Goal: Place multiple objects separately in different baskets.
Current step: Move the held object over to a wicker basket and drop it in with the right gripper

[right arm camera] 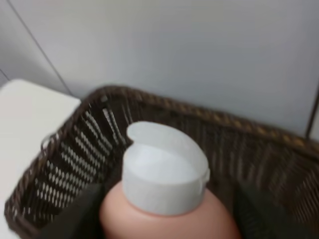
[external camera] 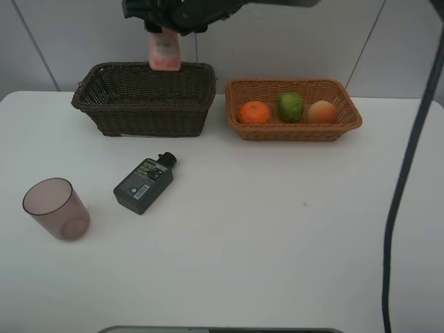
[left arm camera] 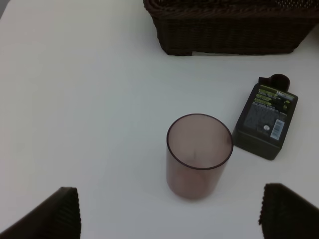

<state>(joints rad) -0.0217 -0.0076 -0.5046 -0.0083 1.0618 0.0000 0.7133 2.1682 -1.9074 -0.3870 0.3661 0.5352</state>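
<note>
My right gripper (external camera: 166,26) reaches across from the right and is shut on the pink squeeze bottle (external camera: 165,50), holding it above the back of the dark brown basket (external camera: 146,114). In the right wrist view the bottle's white cap (right arm camera: 164,169) points up, with that basket (right arm camera: 65,164) behind it. The light tan basket (external camera: 295,132) holds the orange (external camera: 254,112), the green fruit (external camera: 291,106) and the red-orange fruit (external camera: 322,111). The dark green bottle (external camera: 143,184) lies flat on the table, and the mauve cup (external camera: 57,208) stands upright at the left. My left gripper (left arm camera: 177,211) hangs open well short of the cup (left arm camera: 199,154).
White table, with a grey wall behind the baskets. A dark cable (external camera: 409,173) runs down the right side. The green bottle (left arm camera: 266,119) lies just beside the cup, between it and the dark basket (left arm camera: 229,35).
</note>
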